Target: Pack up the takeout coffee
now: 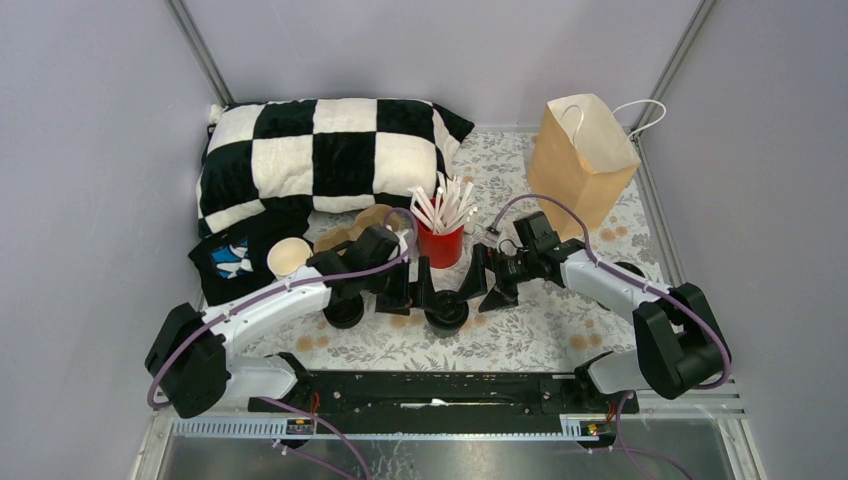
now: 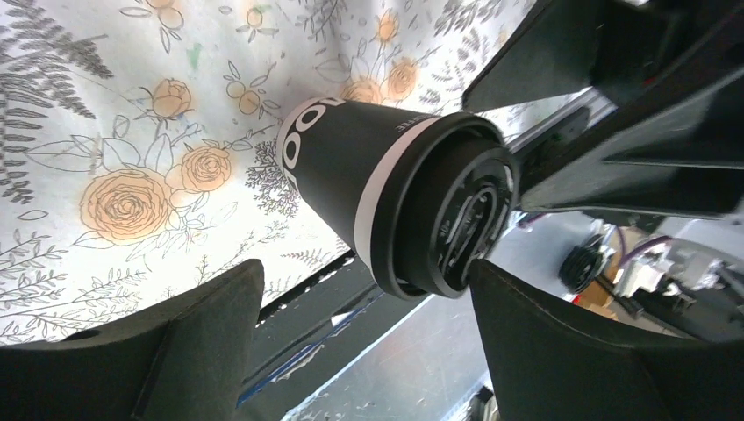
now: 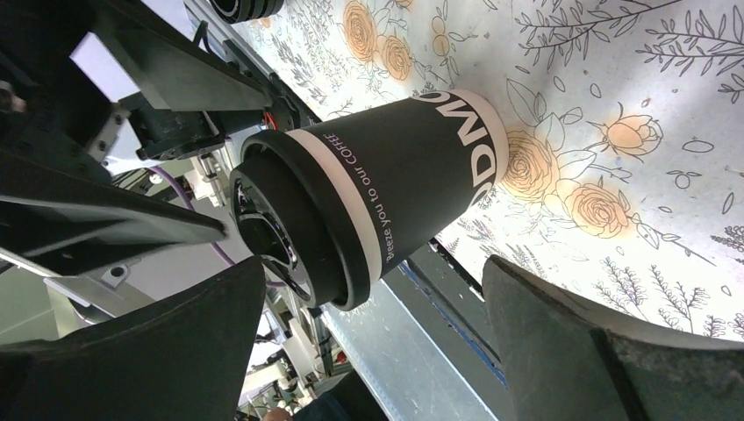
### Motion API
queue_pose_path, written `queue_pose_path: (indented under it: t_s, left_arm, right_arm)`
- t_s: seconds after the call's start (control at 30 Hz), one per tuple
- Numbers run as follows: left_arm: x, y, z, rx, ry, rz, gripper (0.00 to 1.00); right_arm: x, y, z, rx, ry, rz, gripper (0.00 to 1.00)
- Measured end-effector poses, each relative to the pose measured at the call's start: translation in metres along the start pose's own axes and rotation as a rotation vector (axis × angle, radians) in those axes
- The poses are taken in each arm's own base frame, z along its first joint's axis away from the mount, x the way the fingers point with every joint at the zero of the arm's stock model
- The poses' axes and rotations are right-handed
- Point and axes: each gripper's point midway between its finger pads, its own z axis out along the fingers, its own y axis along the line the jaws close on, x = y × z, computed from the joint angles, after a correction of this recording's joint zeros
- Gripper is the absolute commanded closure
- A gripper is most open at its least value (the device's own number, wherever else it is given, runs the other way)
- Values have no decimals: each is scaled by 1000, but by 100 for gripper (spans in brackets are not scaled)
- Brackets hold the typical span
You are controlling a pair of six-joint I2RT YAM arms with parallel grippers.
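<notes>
The lidded coffee cup (image 1: 446, 312) stands just in front of the red stirrer cup (image 1: 440, 246), between my left gripper (image 2: 366, 272) and right gripper (image 3: 373, 263), both spread wide, so I'd clamp one squarely around its dark side.

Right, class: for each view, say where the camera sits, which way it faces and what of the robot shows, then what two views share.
Top external: above and behind the arm bases, looking down on the floral tablecloth; left arm and right arm show.
Left wrist: on the left arm, facing the lidded coffee cup past the open left gripper, its fingers at the bottom.
Right wrist: on the right arm, facing that cup from the opposite side past the open right gripper.
Shared: both wrist views show the cup.
</notes>
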Motion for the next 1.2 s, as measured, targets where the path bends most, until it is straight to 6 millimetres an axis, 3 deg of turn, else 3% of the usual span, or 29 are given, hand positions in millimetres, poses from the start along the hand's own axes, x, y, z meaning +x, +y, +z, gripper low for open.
queue_pose_path:
  t_s: [0.17,0.33,0.6,1.0,1.2]
  left_arm:
    - [-13,-9,-21,82,-74,-46,9]
    - [-8,-8,-22,109,-62,-82,33]
    - [1,3,-19,70,-23,-138,49]
    - [9,11,-4,53,59,-165,41]
    - [11,11,-2,52,84,-170,48]
  right_arm:
    - [3,0,1,-12,24,12,0]
    - [7,-3,5,-23,60,35,3]
    - [6,-6,11,-38,84,51,9]
    - [3,-4,14,-63,86,40,13]
    - [5,-5,14,-66,87,41,15]
